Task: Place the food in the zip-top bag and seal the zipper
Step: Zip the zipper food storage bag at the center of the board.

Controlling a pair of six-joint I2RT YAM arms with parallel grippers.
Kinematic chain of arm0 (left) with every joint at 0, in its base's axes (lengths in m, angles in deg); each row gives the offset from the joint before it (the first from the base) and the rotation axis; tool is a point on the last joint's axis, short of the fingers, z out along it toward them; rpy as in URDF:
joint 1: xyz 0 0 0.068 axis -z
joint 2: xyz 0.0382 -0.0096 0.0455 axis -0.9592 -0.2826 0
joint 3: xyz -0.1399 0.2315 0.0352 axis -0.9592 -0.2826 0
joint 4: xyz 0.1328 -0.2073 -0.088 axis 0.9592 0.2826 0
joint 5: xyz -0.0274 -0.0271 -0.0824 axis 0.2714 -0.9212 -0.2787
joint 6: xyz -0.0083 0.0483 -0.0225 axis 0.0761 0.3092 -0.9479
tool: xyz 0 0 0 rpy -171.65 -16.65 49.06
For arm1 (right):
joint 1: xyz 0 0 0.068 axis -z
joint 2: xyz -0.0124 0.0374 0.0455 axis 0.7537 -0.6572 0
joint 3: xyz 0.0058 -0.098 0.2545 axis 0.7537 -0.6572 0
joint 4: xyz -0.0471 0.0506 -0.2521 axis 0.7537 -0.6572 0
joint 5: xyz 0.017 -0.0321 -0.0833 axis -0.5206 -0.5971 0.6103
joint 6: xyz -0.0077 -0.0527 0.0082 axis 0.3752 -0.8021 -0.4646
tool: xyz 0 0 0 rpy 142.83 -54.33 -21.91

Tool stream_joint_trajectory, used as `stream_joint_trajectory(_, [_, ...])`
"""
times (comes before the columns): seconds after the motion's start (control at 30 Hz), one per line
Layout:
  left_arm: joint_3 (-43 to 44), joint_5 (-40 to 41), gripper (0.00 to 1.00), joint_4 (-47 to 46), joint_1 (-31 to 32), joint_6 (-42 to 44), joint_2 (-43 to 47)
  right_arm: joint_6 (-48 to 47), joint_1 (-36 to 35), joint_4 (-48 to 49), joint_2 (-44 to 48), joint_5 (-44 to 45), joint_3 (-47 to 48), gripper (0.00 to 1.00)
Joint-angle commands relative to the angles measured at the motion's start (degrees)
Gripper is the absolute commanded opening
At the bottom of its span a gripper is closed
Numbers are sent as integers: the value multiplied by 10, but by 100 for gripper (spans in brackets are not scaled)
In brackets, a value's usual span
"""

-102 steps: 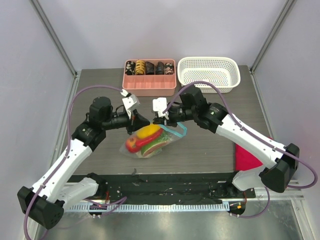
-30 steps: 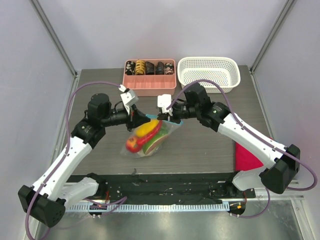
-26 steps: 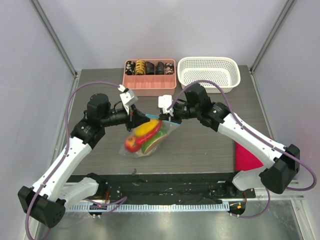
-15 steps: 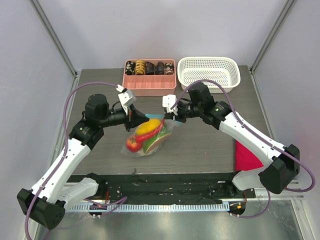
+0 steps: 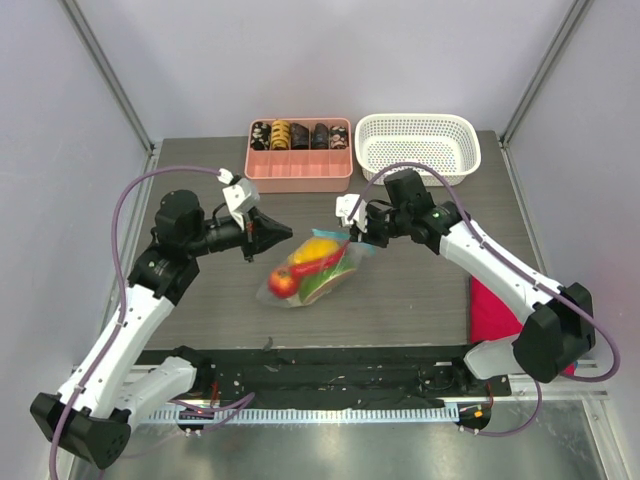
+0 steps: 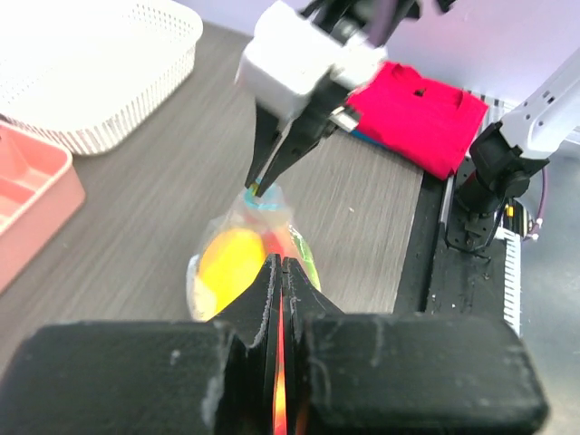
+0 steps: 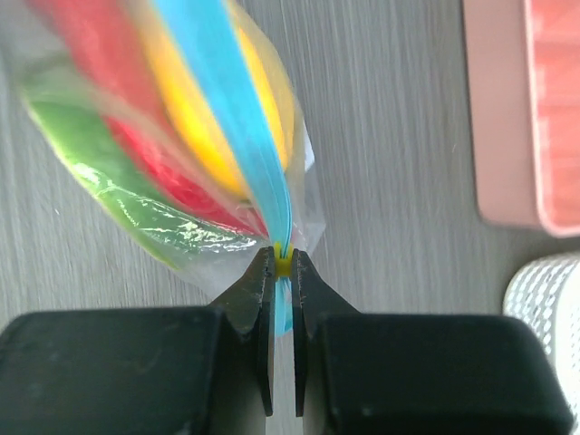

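The zip-top bag [image 5: 312, 272] lies at the table's middle, crinkly and clear, with the food inside: a yellow piece [image 5: 318, 247], a red tomato [image 5: 281, 283] and a green-rinded watermelon slice. My right gripper [image 5: 352, 238] is shut on the end of the light-blue zipper [image 7: 231, 109], a small yellow slider between its tips [image 7: 283, 263]. My left gripper [image 5: 288, 233] is shut with nothing in it, its tips just left of the bag and apart from it. In the left wrist view the bag [image 6: 237, 263] lies beyond my shut left gripper [image 6: 282, 265].
A pink compartment tray [image 5: 300, 172] with dark rolls and a white lattice basket [image 5: 418, 145] stand at the back. A red cloth [image 5: 495, 315] lies at the right edge under the right arm.
My left gripper has let go of the bag's edge and drawn back to the left. The right gripper has moved right along the zipper, and the bag has shifted slightly right.
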Motion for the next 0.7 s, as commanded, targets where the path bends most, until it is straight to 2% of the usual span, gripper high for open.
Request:
stream_joint_trajectory(0.0, [19,-24,0,-39,-9,-5,19,-24,18,-19,-7,17,-5,1])
stream_joint_trajectory(0.1, [13,-39,0,-33,-10,11,18,12,19,-26,-6,-4,20,1])
stream_joint_trajectory(0.13, [10,-45,11,-31,-10,29,17,24,18,-27,-4,-26,38,1])
stream_joint_trajectory(0.17, [0,-46,34,-31,-10,38,18,48,18,-26,-2,-34,46,1])
stream_joint_trajectory(0.2, [-3,-33,64,-36,-9,42,21,61,18,-24,2,-45,55,1])
stream_joint_trajectory(0.23, [-5,-23,75,-37,-9,45,21,74,16,-20,6,-56,72,1])
stream_joint_trajectory(0.27, [-2,-17,95,-38,-9,44,18,100,6,-19,8,-59,79,1])
stream_joint_trajectory(0.3, [4,-18,100,-34,-9,43,14,110,1,-19,9,-61,86,1])
stream_joint_trajectory(0.37, [15,-54,100,-17,-8,48,2,127,-12,-19,19,-64,101,1])
stream_joint_trajectory(0.53, [20,-45,100,-15,7,54,-3,150,-52,-18,37,-64,100,1])
stream_joint_trajectory(0.63, [19,-44,98,12,20,105,-11,146,-62,-6,45,-64,86,1])
stream_joint_trajectory(0.67, [21,-44,95,26,25,156,-19,144,-62,-1,47,-64,83,1])
